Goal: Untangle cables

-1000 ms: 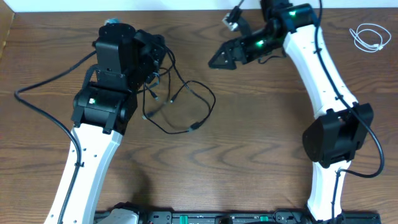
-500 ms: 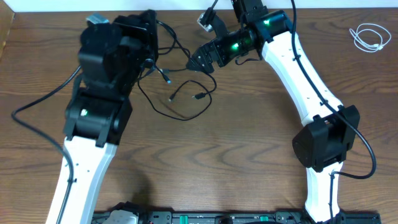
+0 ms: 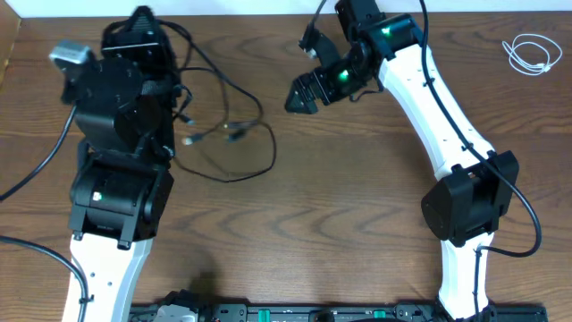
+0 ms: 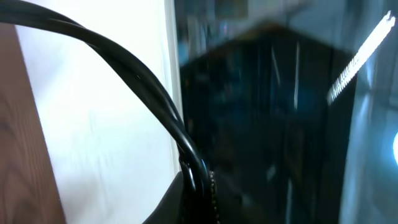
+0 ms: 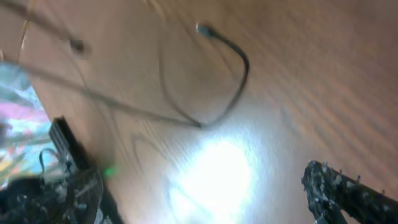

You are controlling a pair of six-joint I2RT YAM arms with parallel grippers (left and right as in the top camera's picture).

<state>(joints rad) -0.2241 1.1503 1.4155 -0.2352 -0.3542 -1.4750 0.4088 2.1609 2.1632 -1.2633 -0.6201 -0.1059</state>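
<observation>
You are holding the thin black cord (image 3: 234, 180) in your left pincer; your right pincer (image 3: 298, 96) is hanging spread.

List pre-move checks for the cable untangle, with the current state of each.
1. Black cable in view above the table: ok. It hangs in loose loops from the left gripper.
2. White cable apart from the black one: ok. It is coiled alone at the far right.
3. Left gripper holding the black cable: ok. It is shut, and the cable moves with it.
4. Right gripper empty: ok. Its fingers look apart, with only table between them.
5. Wrist views sharp: not ok. Both are blurred.
</observation>
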